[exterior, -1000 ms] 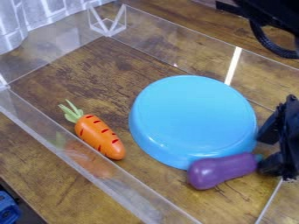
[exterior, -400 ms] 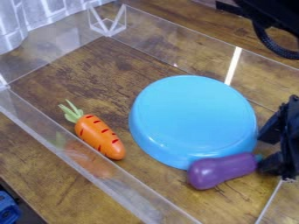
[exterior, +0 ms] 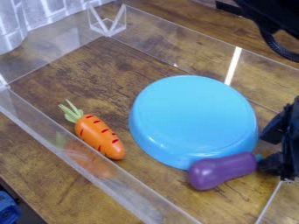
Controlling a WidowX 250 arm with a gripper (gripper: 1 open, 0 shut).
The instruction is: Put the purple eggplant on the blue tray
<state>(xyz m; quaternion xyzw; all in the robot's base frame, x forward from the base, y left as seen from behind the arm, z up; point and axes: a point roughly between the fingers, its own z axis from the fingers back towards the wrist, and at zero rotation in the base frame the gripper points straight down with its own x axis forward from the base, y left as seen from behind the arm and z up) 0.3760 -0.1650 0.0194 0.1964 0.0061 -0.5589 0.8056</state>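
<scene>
- We see the purple eggplant (exterior: 223, 171) lying on its side on the wooden bench (exterior: 70, 83), near the lower right of the camera view.
- Its long axis runs roughly left to right, with the right end tilted slightly upward in the picture.
- The eggplant sits just beside the blue tray (exterior: 194, 119), close against the tray's near rim; we cannot tell whether the two actually touch.
- The eggplant is outside the tray, not on it.
- The tray is a round light-blue dish resting flat on the bench, and nothing lies in it.
- The tool (exterior: 284, 149) shows as a dark shape at the right edge of the view, cut off by the frame.
- Its lower part reaches the right end of the eggplant, and the two look to be in contact or very nearly so.
- We cannot tell whether the tool's jaws are apart or together, since too little of them is in view.
- An orange carrot (exterior: 98, 134) with a green top lies on the bench to the left of the tray, well apart from the eggplant.
- Clear plastic walls (exterior: 59, 129) surround the working area, and the carrot lies close to the near-left wall.
</scene>
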